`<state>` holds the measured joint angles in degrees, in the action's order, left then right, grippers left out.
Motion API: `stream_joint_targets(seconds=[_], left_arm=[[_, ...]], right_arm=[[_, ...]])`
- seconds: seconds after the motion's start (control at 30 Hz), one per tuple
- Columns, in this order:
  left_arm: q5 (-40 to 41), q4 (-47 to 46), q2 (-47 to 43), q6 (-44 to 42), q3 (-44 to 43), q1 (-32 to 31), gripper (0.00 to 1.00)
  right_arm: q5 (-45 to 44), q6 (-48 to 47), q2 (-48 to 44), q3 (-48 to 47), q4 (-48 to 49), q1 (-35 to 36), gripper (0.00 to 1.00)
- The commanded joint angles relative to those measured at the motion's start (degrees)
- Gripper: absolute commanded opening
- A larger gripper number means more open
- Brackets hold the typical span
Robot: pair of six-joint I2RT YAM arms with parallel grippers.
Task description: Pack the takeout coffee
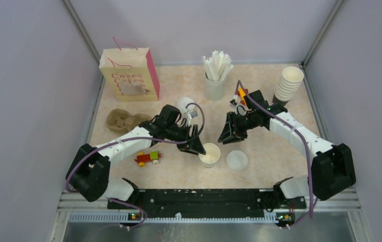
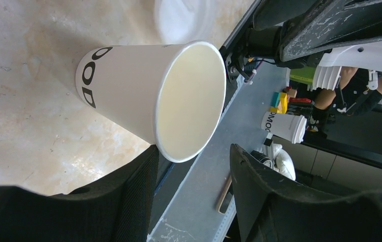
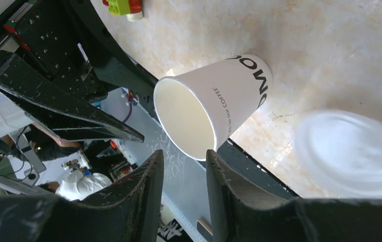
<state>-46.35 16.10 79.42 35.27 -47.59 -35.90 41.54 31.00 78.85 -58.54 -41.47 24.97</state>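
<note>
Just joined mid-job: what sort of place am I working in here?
Probably a mock café takeout counter in a walled test cell: stacked paper cups, a holder of white sticks, and a Cakes paper bag.

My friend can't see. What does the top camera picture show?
A white paper cup stands open in the middle, the left arm's black end effector at its rim and the right arm's end effector close by. A flat round white lid lies beside the cup, and a cream paper bag with pink sides stands at the back left.
</note>
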Motion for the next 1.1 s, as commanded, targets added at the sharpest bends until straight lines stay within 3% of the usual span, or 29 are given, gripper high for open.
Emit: stream_joint_targets(seconds=[0.0,0.3,0.53,0.7,1.07], left_arm=[[0.5,-2.6,-0.2,0.4,-1.6,-0.3,0.60],[5.9,5.0,-2.7,-2.9,-6.5,-0.4,0.64],[19.1,15.3,-7.4,-6.7,-14.2,-0.3,0.80],[26.1,20.2,-9.2,-9.2,-17.8,-0.3,0.99],[33.0,26.3,-12.4,-12.7,-20.3,-0.3,0.99]], right_arm=[[-3.3,-0.5,-2.8,-0.6,-0.4,-0.5,0.36],[-31.7,9.8,-13.4,2.4,-8.3,-0.6,0.42],[-43.7,14.9,-16.9,9.1,-11.0,-0.6,0.32],[-46.1,17.5,-15.3,12.8,-9.5,-0.6,0.29],[-47.1,20.8,-11.3,18.3,-3.4,-0.5,0.24]])
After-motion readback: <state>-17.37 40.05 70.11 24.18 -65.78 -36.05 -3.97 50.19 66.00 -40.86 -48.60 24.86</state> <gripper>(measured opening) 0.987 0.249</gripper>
